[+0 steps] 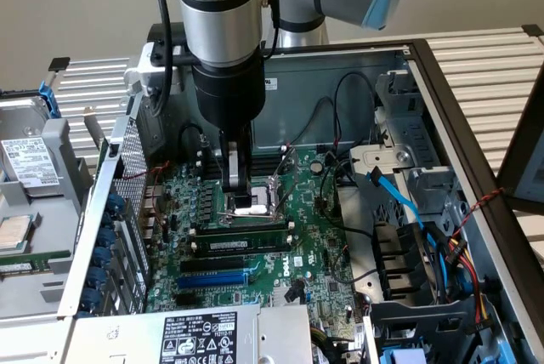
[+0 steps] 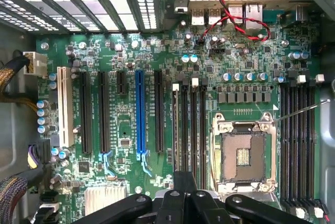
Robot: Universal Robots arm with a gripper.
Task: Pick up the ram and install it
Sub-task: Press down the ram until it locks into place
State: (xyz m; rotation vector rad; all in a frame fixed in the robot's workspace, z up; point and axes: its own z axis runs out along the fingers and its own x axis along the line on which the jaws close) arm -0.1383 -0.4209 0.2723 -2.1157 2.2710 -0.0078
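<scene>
Green motherboard (image 2: pixel 131 145) with black slots (image 2: pixel 86 111), 1 blue slot (image 2: pixel 140 111) and 1 white slot (image 2: pixel 65 106); a green ram (image 1: pixel 242 230) stick; red-and-black twisted wires (image 2: pixel 230 17); silver-and-black arm (image 1: pixel 219 32); light-blue cable (image 1: pixel 398 194); black gripper (image 1: pixel 238 190)

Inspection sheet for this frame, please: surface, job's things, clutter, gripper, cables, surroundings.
Surface: green motherboard inside an open computer case, which lies on a slatted bench.
Job's things: the ram stands in a black slot beside the CPU socket; cannot tell if it is fully seated.
Clutter: nothing seen.
Gripper: gripper shut, tips low between the socket and the ram; contact cannot be told.
Cables: blue cable by the drive bay; red-black twisted wire near the rear ports.
Surroundings: a hard drive at the exterior view's left.
</scene>
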